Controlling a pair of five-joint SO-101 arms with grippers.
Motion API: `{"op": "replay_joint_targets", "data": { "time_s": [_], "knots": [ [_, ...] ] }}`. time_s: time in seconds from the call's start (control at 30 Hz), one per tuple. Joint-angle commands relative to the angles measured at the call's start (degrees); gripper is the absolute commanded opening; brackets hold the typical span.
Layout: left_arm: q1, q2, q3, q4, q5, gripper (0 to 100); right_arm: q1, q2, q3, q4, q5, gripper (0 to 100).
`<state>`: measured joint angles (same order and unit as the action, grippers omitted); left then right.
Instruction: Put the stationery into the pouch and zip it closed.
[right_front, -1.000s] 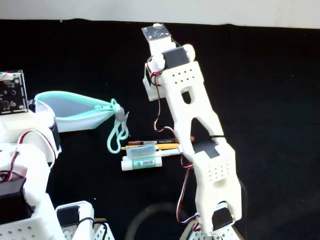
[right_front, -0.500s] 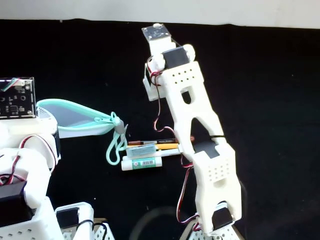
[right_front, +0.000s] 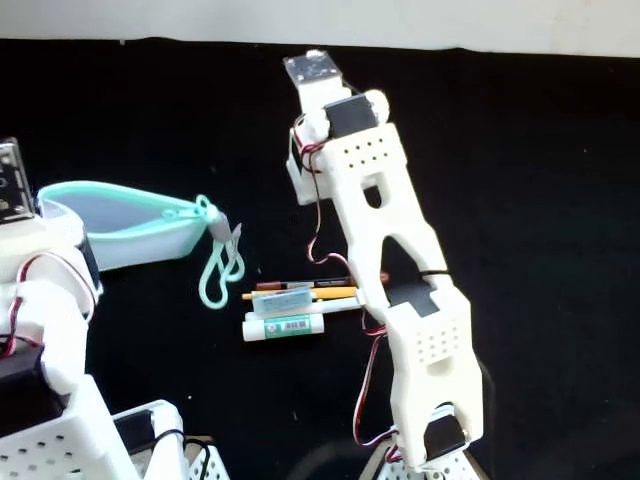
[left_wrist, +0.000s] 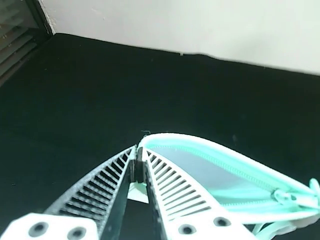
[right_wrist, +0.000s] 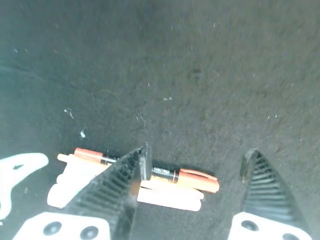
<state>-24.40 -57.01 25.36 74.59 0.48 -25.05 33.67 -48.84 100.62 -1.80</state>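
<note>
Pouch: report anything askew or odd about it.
The pouch is pinched at one end by the left end effector, its mouth gaping and the cord loop hanging loose. The stationery lies outside it on the table. No damage shows.

Jaws of left gripper (left_wrist: 138, 152) pinched on rim of mint pouch (left_wrist: 215, 175), pouch mouth open, black bench (left_wrist: 75, 100) behind.

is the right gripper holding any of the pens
No, the right gripper stands open above the pens, which lie on the table with nothing between its jaws.
</note>
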Motion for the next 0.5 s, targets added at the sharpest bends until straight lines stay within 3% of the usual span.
{"op": "replay_joint_targets", "data": {
  "time_s": [0.0,0.13,0.23,0.47],
  "knots": [
    [-0.4,0.84,0.04,-2.2,3.08,1,0.75,-5.32,4.44,0.57,3.16,22.8],
    [-0.48,0.84,3.82,-5.27,3.43,1,0.4,-13.49,15.43,0.48,7.82,22.8],
    [-0.48,0.84,6.46,-7.65,7.03,1,-0.13,-21.05,26.15,0.48,14.95,22.8],
    [-0.48,0.84,8.13,-9.93,7.74,1,-3.21,-33.45,51.56,-4.35,31.74,22.8]
  ]
}}
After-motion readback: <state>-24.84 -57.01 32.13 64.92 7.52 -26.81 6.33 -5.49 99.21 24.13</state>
